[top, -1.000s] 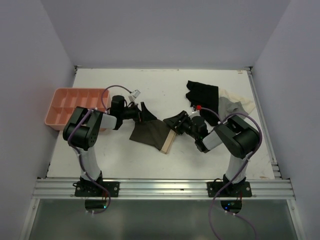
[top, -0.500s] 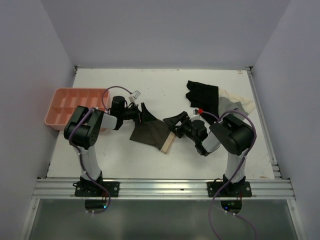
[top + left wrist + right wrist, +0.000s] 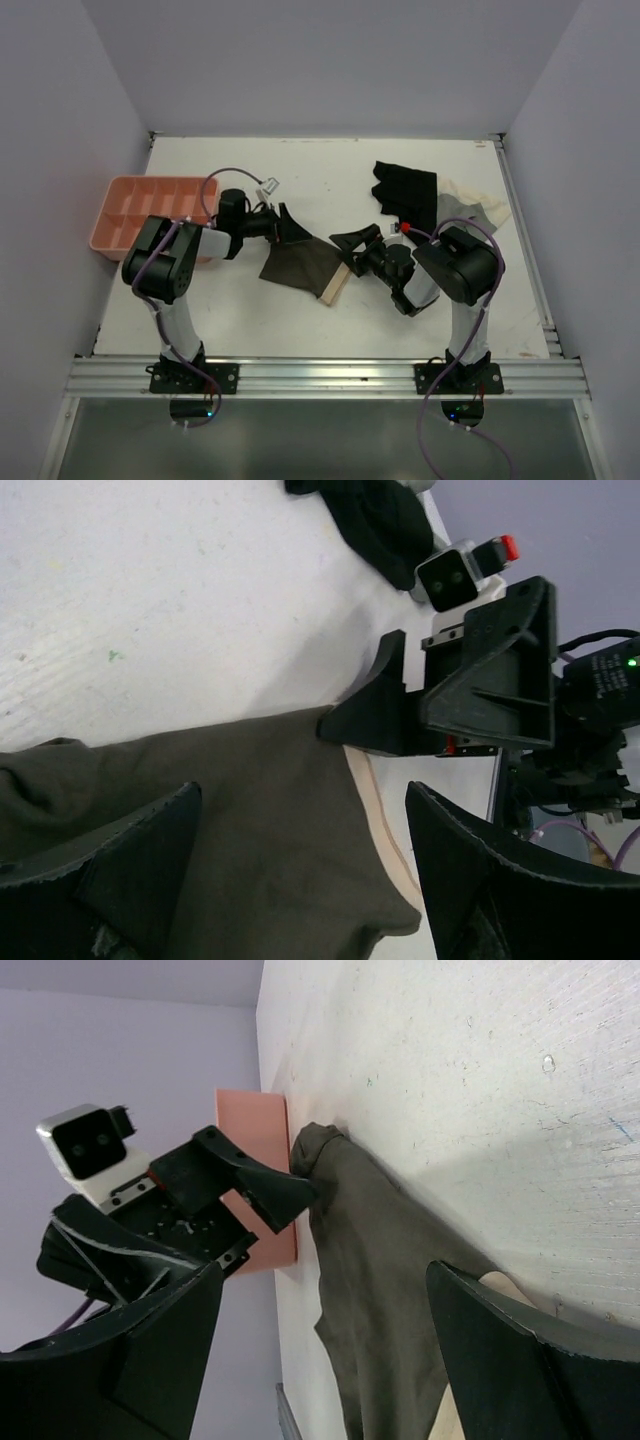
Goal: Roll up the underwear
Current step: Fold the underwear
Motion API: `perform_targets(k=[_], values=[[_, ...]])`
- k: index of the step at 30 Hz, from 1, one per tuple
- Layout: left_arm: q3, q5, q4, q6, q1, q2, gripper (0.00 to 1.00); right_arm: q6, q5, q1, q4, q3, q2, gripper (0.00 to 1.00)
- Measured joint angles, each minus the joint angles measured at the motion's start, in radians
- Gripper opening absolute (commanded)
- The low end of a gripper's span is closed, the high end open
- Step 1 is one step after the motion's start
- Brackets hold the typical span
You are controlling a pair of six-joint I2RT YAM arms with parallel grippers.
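The underwear (image 3: 303, 266), dark brown with a pale beige waistband (image 3: 337, 285), lies flat on the white table between the two arms. My left gripper (image 3: 289, 228) stands open over its far left corner, the fabric (image 3: 250, 820) spreading between its wide-set fingers (image 3: 140, 870). My right gripper (image 3: 348, 250) is open at the waistband end, facing the left one, its fingers (image 3: 530, 1360) straddling the cloth (image 3: 385, 1290). Neither gripper holds anything. Each wrist view shows the other gripper across the garment.
A pink compartment tray (image 3: 145, 212) sits at the left table edge behind the left arm. A black garment (image 3: 405, 190) and a grey-and-cream garment (image 3: 470, 208) lie at the back right. Walls close in the table on three sides.
My right gripper's jaws have spread wide at the waistband and its arm has swung slightly left. The left gripper and the underwear have stayed about where they were.
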Motion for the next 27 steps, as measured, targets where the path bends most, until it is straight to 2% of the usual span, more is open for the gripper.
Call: perform_targets(k=[2,7,11,15,21,27], values=[[0.000,0.013,0.006,-0.006,0.000,-0.035,0.75,0.000,0.000,0.000,-0.003,0.002,0.000,0.87],[0.000,0.021,0.084,-0.078,-0.011,-0.065,0.63,-0.001,-0.001,0.000,-0.020,0.007,-0.005,0.87],[0.002,0.022,0.183,-0.182,-0.047,-0.007,0.62,-0.001,-0.002,0.000,-0.028,0.008,-0.008,0.87],[0.002,0.023,0.266,-0.291,-0.100,0.093,0.68,-0.001,-0.003,0.000,-0.032,0.009,-0.010,0.86],[0.002,0.026,0.359,-0.404,-0.141,0.154,0.90,0.004,-0.003,0.000,-0.043,0.011,-0.012,0.85],[0.003,0.030,0.432,-0.475,-0.145,0.159,0.94,0.008,-0.004,0.000,-0.048,0.013,-0.012,0.84]])
